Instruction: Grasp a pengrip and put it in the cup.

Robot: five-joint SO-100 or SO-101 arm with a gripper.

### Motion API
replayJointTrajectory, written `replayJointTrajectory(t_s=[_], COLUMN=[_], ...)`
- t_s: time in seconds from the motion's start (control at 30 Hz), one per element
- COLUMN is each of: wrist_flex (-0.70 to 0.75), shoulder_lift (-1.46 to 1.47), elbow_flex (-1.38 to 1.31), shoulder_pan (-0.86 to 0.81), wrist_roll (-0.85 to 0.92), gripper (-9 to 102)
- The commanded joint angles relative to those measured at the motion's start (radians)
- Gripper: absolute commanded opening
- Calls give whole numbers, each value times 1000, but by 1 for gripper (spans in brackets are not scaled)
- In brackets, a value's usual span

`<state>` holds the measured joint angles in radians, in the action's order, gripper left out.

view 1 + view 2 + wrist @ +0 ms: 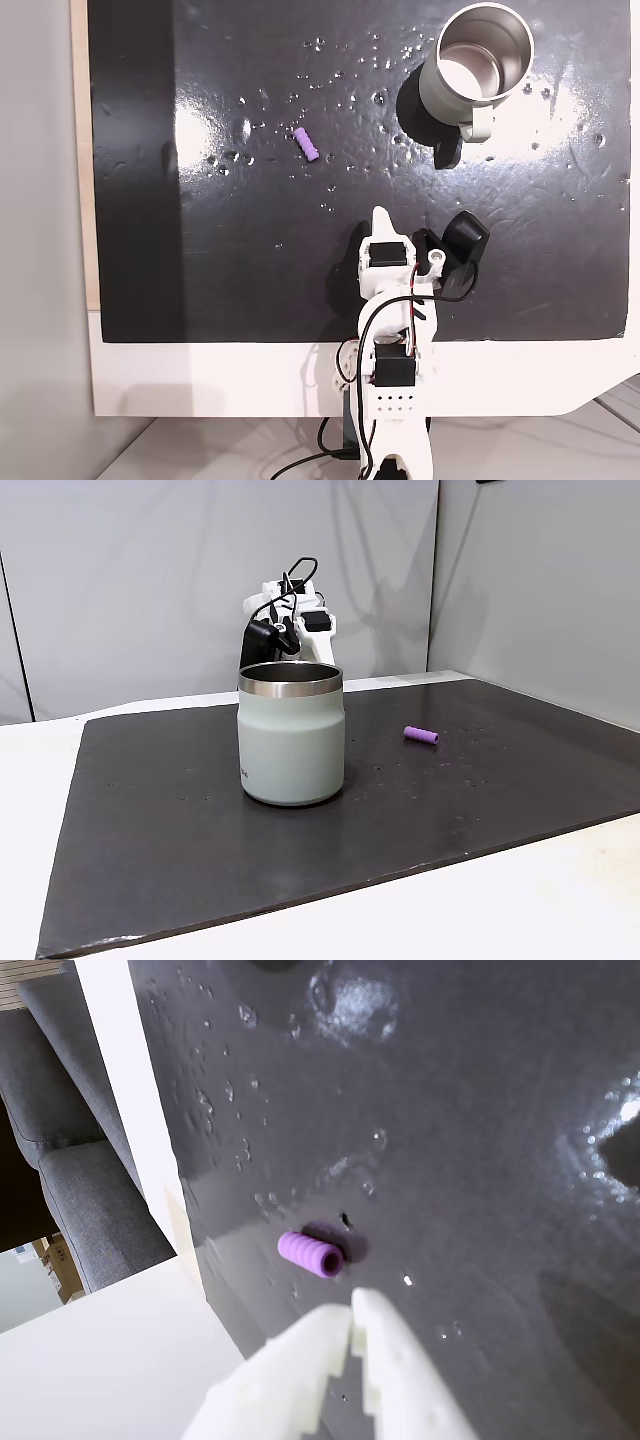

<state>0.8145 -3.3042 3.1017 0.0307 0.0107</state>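
White gripper [350,1310] fingers sit clenched together in the wrist view, with the pengrip [310,1254] just beyond at 11 o'clock. Seen from above, the pengrip [307,145] lies on the counter [250,250], well apart from the cup [478,62] at 2 o'clock.

Place: we take it for an office or home room.
Evidence: grey upholstered seat [75,1190], white table [200,380], plain grey walls [150,580].
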Motion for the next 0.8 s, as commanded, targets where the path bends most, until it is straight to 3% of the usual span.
replayJointTrajectory(t_s=[0.0,0.27,0.4,0.77], wrist_flex=[-41,-38,8,173], shoulder_lift=[-14,-14,-14,121], elbow_flex=[-2,-5,-31,-353], shoulder_pan=[12,5,44,140], wrist_roll=[0,18,275,526], gripper=[0,0,0,0])
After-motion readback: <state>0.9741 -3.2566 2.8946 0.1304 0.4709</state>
